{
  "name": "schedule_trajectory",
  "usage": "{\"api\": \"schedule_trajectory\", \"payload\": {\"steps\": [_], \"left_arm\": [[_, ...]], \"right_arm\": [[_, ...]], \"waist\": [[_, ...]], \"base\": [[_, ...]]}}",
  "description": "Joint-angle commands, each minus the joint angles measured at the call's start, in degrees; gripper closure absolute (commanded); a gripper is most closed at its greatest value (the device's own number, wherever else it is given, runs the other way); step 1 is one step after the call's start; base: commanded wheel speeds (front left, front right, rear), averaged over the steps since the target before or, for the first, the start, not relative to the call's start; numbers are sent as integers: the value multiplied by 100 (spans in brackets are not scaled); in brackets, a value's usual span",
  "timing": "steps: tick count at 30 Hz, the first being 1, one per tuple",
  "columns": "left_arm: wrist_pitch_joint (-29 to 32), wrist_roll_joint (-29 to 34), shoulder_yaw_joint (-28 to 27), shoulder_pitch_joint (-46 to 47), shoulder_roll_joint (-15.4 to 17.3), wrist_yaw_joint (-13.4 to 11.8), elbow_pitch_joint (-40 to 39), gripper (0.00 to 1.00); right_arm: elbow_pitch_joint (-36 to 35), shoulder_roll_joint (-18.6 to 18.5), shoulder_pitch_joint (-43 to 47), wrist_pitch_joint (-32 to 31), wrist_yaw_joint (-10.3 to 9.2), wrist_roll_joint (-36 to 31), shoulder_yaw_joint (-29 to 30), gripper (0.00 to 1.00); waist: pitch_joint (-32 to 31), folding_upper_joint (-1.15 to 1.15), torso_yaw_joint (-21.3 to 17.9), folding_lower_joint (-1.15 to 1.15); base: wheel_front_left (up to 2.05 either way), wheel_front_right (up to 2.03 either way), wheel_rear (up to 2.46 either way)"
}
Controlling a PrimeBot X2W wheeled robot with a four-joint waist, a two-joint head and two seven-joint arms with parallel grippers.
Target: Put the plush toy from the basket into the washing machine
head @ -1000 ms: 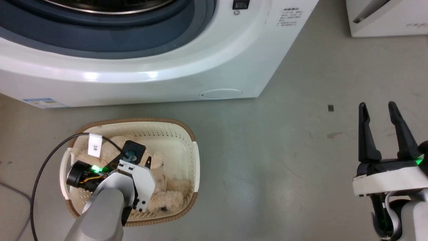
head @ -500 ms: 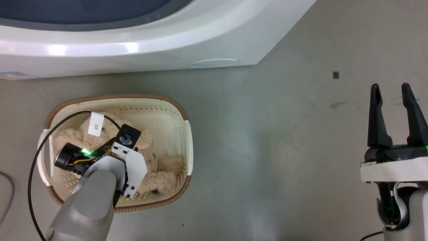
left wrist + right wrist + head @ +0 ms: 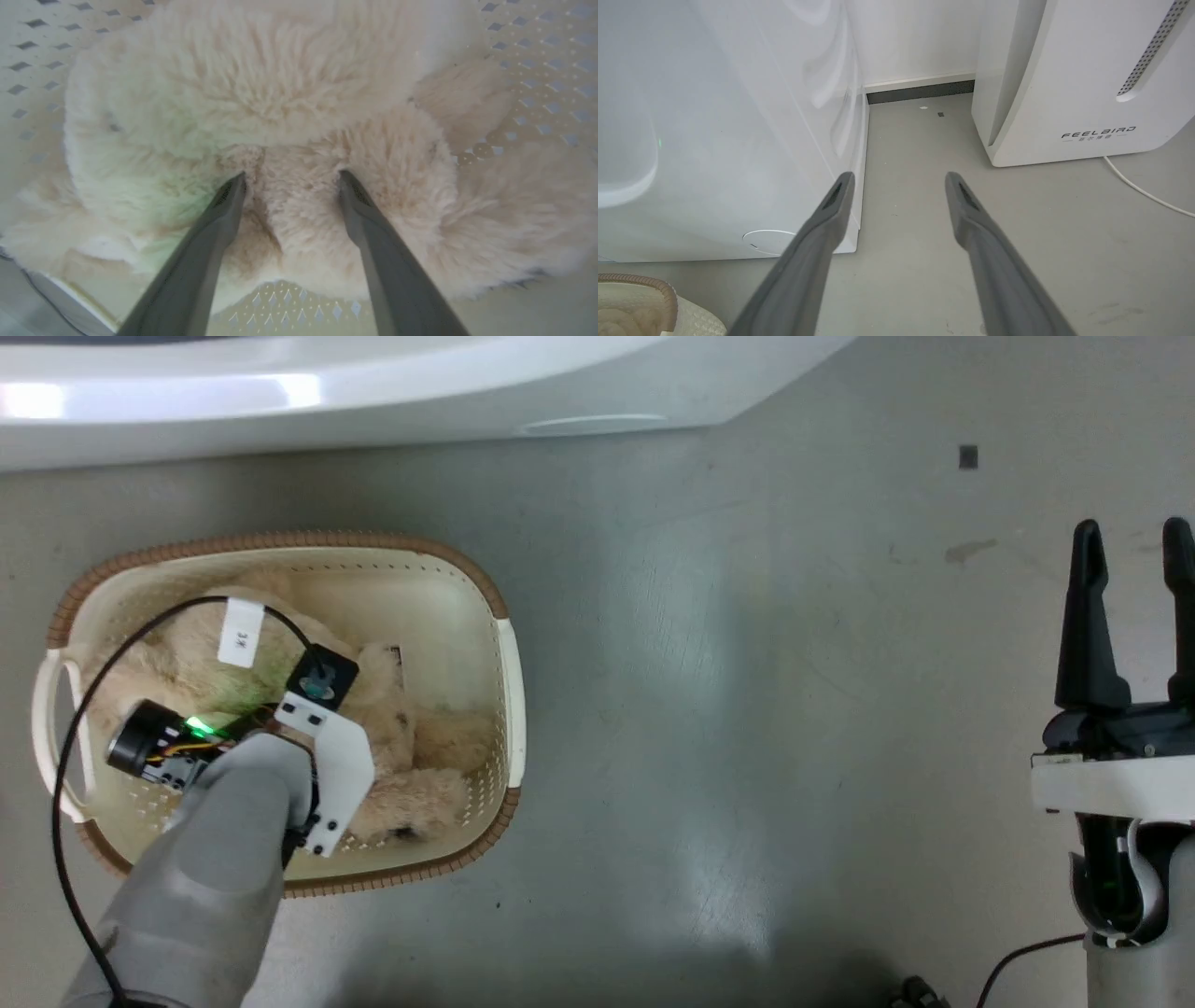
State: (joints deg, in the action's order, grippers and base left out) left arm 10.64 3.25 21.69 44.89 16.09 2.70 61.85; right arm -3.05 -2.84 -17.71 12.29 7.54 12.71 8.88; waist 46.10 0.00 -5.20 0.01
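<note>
The washing machine (image 3: 373, 392) spans the far edge. On the floor (image 3: 747, 709) near it, at left, the basket (image 3: 280, 541) holds the plush toy (image 3: 280, 93). The left tool (image 3: 292, 175) is down in the basket, fingers spread, tips sunk in the fur either side of a fold. The right tool (image 3: 1131, 527), at right, stands spread and empty.

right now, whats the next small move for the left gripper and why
Probably close the left gripper: its fingers are spread, tips sunk into the plush toy with a fold of fur between them, and the toy lies in the basket, not yet gripped.
</note>
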Motion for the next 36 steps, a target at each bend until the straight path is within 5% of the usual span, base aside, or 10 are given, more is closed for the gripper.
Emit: {"api": "schedule_trajectory", "payload": {"steps": [1,23,24,25,36], "left_arm": [[33,-46,57,174,83,27,159,0],[-99,-331,496,1017,434,270,1210,0],[-60,-354,494,1019,444,284,1211,60],[-43,-374,493,1024,461,295,1211,100],[-198,-565,540,885,380,365,1211,100]], "right_arm": [[-50,-3,-159,58,-5,57,25,0],[-89,-4,-617,271,-5,171,147,0],[-88,-4,-616,271,-5,169,150,0],[-86,-4,-616,271,-5,167,151,0],[-28,-4,-563,271,-5,128,177,0]], "waist": [[168,0,-22,-1],[1072,0,-148,-1],[1070,0,-153,-1],[1067,0,-160,-1],[721,0,-109,-1]], "base": [[0,0,0],[0,0,0],[0,0,0],[0,0,0],[0,0,0]]}}
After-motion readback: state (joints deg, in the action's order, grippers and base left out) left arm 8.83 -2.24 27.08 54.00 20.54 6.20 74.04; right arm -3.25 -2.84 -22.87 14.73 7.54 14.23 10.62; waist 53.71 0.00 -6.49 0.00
